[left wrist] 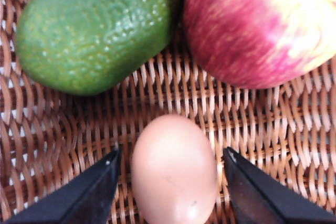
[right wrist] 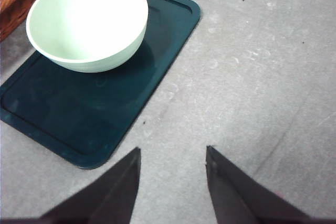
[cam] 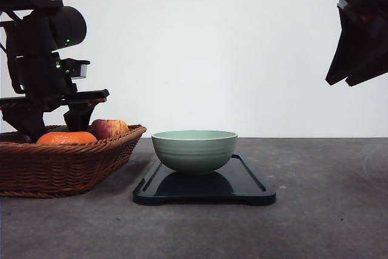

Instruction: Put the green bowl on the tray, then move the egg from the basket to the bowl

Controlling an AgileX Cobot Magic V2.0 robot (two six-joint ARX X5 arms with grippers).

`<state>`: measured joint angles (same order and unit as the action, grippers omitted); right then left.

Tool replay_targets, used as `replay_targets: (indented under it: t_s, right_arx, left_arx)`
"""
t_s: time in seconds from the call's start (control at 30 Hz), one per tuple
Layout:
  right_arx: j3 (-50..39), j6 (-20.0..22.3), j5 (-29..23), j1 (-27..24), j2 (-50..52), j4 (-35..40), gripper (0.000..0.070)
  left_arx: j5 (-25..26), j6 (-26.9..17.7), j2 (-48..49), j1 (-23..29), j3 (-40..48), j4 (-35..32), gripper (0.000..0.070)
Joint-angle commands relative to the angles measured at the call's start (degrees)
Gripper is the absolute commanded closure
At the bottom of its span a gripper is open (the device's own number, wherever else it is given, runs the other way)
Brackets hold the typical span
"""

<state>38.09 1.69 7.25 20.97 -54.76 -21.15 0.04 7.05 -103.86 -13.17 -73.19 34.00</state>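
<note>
Two dark fingers (left wrist: 84, 192) of the left gripper (left wrist: 170, 182) stand spread to either side of the egg (left wrist: 174, 174), a gap showing on each side, so the jaws are released and touch nothing. That egg lies on the woven floor of the basket (left wrist: 252, 114). Beyond the jaws, past the egg, a green avocado (left wrist: 94, 27) lies on one side and a red-yellow apple (left wrist: 262, 24) on the other, both resting on the wicker. From the front, the left arm reaches down into the basket (cam: 66, 162), where an orange fruit (cam: 65, 138) also shows.

Over the grey table (right wrist: 262, 77), the right gripper (right wrist: 173, 174) hangs with its jaws parted and nothing between them. Ahead of those jaws and off to one side sits the tray (right wrist: 63, 119), with the green bowl (right wrist: 86, 22) upright on its far end, near the basket.
</note>
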Motion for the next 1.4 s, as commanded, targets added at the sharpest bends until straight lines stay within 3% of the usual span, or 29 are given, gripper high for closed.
replay_targets:
  t_s: [0.0, 0.33, 0.5, 0.9, 1.23, 1.37]
  right_arx:
    - [0.37, 0.3, -0.24, 0.22, -0.2, 0.55, 0.0456]
    - [0.37, 0.3, -0.24, 0.22, -0.2, 0.57, 0.0456]
    - [0.37, 0.31, -0.26, 0.22, -0.2, 0.57, 0.0456]
    - [0.37, 0.35, -0.26, 0.22, -0.2, 0.5, 0.0456]
    - [0.37, 0.33, -0.22, 0.22, -0.2, 0.4, 0.0456]
    - [0.37, 0.33, -0.2, 0.22, -0.2, 0.5, 0.0456]
  left_arx:
    - [-0.13, -0.37, -1.29, -0.17, -1.42, -0.67, 0.0309]
    - [-0.11, -0.35, -1.84, -0.17, -1.42, -0.66, 0.0316]
    - [-0.11, -0.35, -2.05, -0.2, -1.42, -0.51, 0.0445]
    - [-0.11, -0.29, -0.23, -0.09, -1.49, 0.26, 0.0442]
    - [-0.03, -0.56, 9.18, -0.52, -1.55, 5.0, 0.0442]
    - [3.98, 0.7, 12.43, -1.79, -1.55, 3.57, 0.0442]
